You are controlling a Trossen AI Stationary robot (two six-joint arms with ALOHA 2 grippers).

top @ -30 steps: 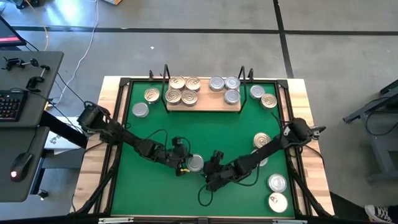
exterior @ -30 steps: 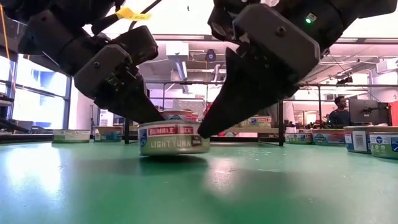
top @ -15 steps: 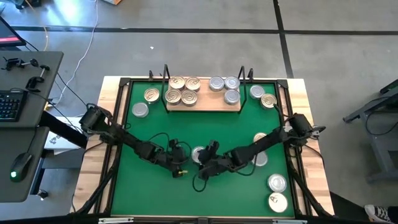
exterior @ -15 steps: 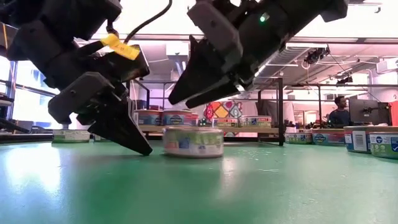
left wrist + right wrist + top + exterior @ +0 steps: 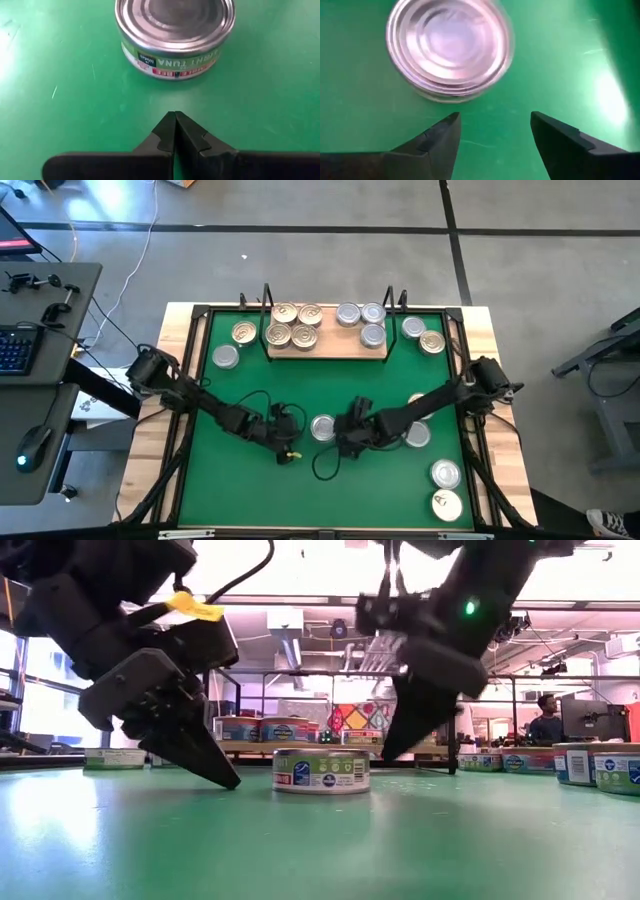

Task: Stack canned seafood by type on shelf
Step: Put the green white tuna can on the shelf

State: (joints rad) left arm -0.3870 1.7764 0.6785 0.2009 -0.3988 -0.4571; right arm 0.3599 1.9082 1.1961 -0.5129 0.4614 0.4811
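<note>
Right gripper (image 5: 345, 432) hangs near the middle of the green mat (image 5: 330, 385), fingers (image 5: 437, 137) spread wide, holding nothing. Sits just beside one silver tin (image 5: 322, 427), on the side nearer the mat's right edge, tips not touching it. Left gripper (image 5: 287, 448) on the tin's other side, toward the mat's front left, fingers (image 5: 165, 131) pressed tight together, tips down near the mat, a little apart from the tin.

Middle tin (image 5: 321, 769) stands flat on its bottom, plain round end up, printed band around its side. Being round and low, points no way along the mat; short axis straight up. No pull tab seen on the end that faces up.

Wooden shelf (image 5: 327, 347) lies at the mat's back edge, long side running left to right, black wire posts at both ends. Four gold-topped tins (image 5: 295, 324) bunched on its left half, three silver tins (image 5: 362, 320) on its right half, all flat.

Two more tins (image 5: 233, 344) on the mat near the back left corner. Two tins (image 5: 422, 334) near the back right corner. Other tins (image 5: 445, 487) by the right edge and front right corner, one partly hidden under the right arm.
</note>
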